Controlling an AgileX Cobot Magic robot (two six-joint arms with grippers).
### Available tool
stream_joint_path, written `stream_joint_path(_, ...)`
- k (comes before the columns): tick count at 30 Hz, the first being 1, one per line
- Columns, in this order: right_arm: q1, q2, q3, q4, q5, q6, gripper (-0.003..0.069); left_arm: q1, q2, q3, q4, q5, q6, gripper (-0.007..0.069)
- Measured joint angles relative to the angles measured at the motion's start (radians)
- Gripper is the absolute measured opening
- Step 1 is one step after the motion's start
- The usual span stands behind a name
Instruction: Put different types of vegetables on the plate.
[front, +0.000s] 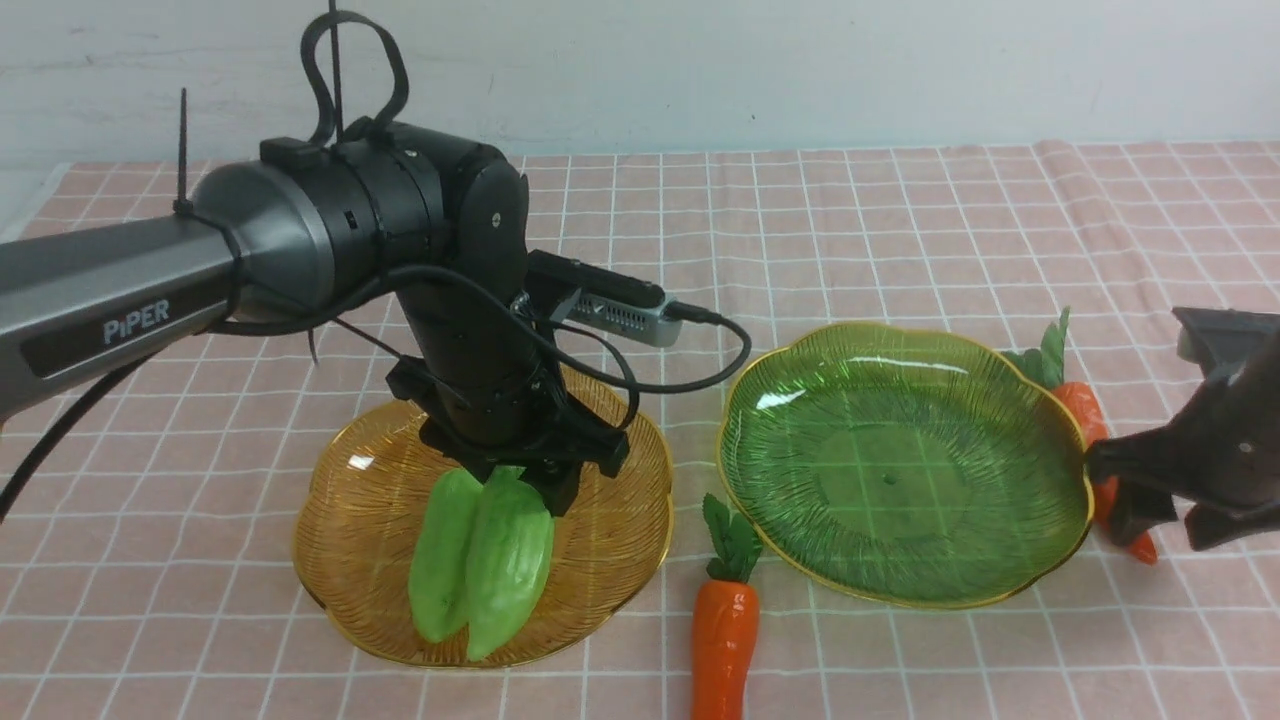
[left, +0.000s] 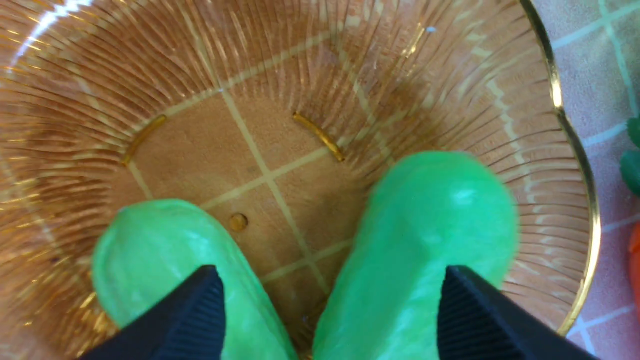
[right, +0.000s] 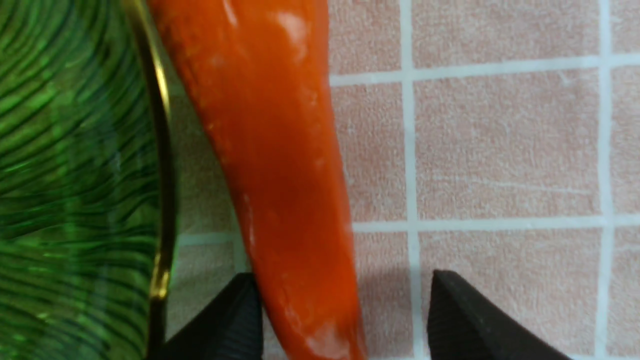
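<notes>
Two light-green ridged gourds (front: 440, 560) (front: 512, 560) lie side by side on the amber glass plate (front: 340, 480). My left gripper (front: 525, 478) hovers over their far ends, open. In the left wrist view (left: 330, 320) its wide jaws straddle both gourds (left: 145, 250) (left: 425, 225). One orange carrot (front: 1085, 410) lies on the cloth against the right rim of the green glass plate (front: 900, 470), which has nothing on it. My right gripper (front: 1115, 495) is open around that carrot's tip (right: 275, 150); one finger (right: 235, 315) touches it, the other stands apart. A second carrot (front: 722, 640) lies at the front between the plates.
A pink checked cloth (front: 900, 220) covers the table. The two plates stand side by side, a narrow gap apart. The green plate's gold rim (right: 160, 200) runs right next to the right gripper's inner finger. The left arm's cable (front: 735, 350) loops toward the green plate.
</notes>
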Motion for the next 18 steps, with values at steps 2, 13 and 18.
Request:
stream_joint_path(2,-0.001,0.021,-0.008,-0.004,-0.002,-0.001,0.0313,0.000,-0.001,-0.030,0.029,0.033,-0.012,0.0414)
stream_joint_path(13,-0.031,-0.155,-0.126,-0.006,0.146,0.105,0.0187,0.000,-0.312,-0.056,0.108,0.183,-0.029,-0.0003)
stream_joint_path(18,0.057,-0.230,-0.134,0.120,0.161,0.055,0.0187,0.000,-0.435,-0.056,0.108,0.205,-0.037,-0.0003)
